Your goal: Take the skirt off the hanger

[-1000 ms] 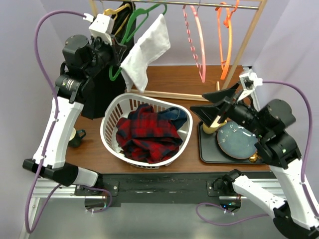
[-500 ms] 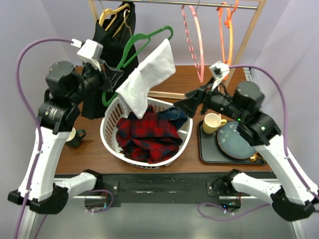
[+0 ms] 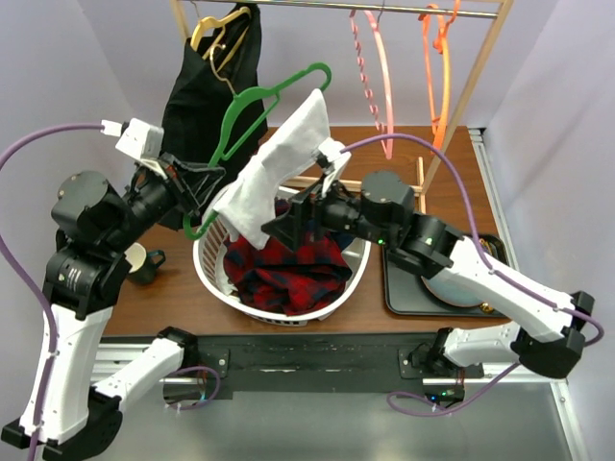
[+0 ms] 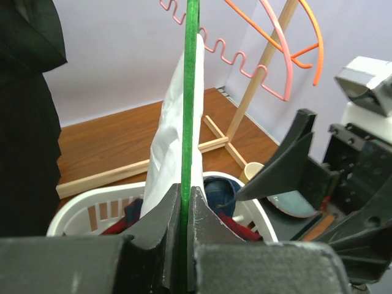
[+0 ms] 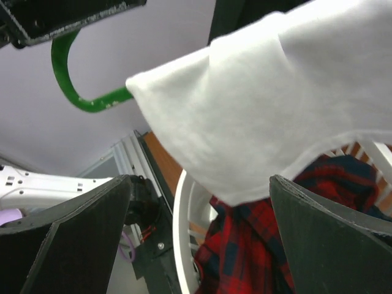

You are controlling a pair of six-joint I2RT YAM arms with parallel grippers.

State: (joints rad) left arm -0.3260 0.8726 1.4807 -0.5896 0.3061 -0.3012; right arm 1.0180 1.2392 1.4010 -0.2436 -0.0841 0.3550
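The left tool [image 3: 204, 182] is pressed together on one shoulder arm of the green hanger [image 3: 252, 101]. In the left wrist view the arm runs straight up through the narrow gap between the jaws. This grip holds the hanger tilted, with its hook clear of the wooden rack [image 3: 471, 86], above the white laundry basket [image 3: 200, 252]. That placement is judged deliberate: cloth that slips off falls into the basket and not onto the bench [image 3: 173, 298]. The white skirt [image 3: 279, 163] is draped over the lower bar of the hanger and hangs down. Its lower edge is just above the red plaid garment [image 3: 288, 269] lying in the basket. The right tool [image 5: 199, 184] is spread wide, with one finger on each side of the skirt's hanging lower edge. No contact with the cloth is visible in the right wrist view. This stance is judged to be preparation for closing on the hem. The next move then calls for a pull down and away from the lower bar while the left tool anchors the hanger. Possible faults are the cloth catching on the lower bar and the thin arm twisting within the pinch.
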